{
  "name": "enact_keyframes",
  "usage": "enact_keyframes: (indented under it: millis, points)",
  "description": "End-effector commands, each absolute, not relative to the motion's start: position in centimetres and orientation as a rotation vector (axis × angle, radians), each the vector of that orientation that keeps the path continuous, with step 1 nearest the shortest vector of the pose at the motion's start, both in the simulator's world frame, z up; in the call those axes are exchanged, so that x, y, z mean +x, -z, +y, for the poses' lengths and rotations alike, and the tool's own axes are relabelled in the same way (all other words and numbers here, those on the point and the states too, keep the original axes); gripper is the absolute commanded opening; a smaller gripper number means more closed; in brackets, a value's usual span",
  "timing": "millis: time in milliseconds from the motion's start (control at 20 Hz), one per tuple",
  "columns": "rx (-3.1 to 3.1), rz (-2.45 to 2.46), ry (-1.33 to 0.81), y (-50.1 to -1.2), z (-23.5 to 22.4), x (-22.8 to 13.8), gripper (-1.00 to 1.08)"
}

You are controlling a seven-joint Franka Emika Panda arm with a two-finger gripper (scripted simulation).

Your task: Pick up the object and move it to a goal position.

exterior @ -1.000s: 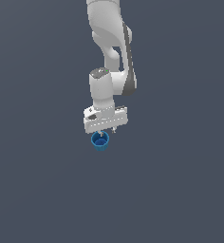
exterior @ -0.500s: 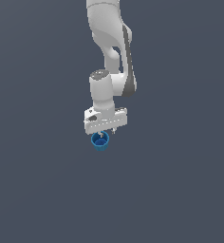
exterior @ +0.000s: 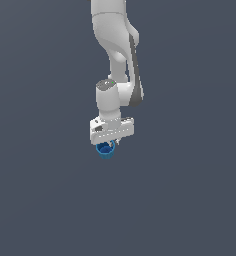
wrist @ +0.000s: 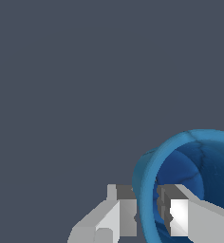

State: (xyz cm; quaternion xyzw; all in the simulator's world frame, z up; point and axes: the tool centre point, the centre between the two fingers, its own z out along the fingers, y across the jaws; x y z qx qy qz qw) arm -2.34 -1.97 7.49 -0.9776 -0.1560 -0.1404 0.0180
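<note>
Background: uniform dark grey-blue field filling both views; no worktop edge, goal marker or other item is showing.

Item 1, arm: white Franka arm (exterior: 115,55) is reaching down from the upper part of the exterior view, its wrist pointing downward.

Item 2, gripper (exterior: 110,144): white, broader than the cup beneath it. In the wrist view the fingers (wrist: 121,213) are pinching the cup's wall, one on the outside and the other inside the hollow, so they are clenched on the rim rather than spread around the body.

Item 3, cup (exterior: 106,150): small, bright blue, round, hollow interior showing. It is sitting directly under the gripper, partly hidden by it in the exterior view, and is appearing tilted toward the wrist camera (wrist: 194,180). Whether it is resting on a surface or hanging clear cannot be told.

Step in hand, as judged: the grasp is looking made, and the carry toward the goal is under way or about to begin.

Next move, as judged: transport is calling for a steady pinch and smooth travel, since a one-wall hold may be letting the cup pivot or slip.
</note>
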Motion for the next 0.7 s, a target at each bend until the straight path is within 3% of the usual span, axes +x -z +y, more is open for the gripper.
enact_keyframes:
  millis: [0,650]
  points:
    - [-3.037,-0.485,0.437,-7.46,-1.98,-2.30,-1.00]
    - [-3.037,-0.484,0.438,-7.59,-1.41,-2.22,-1.00]
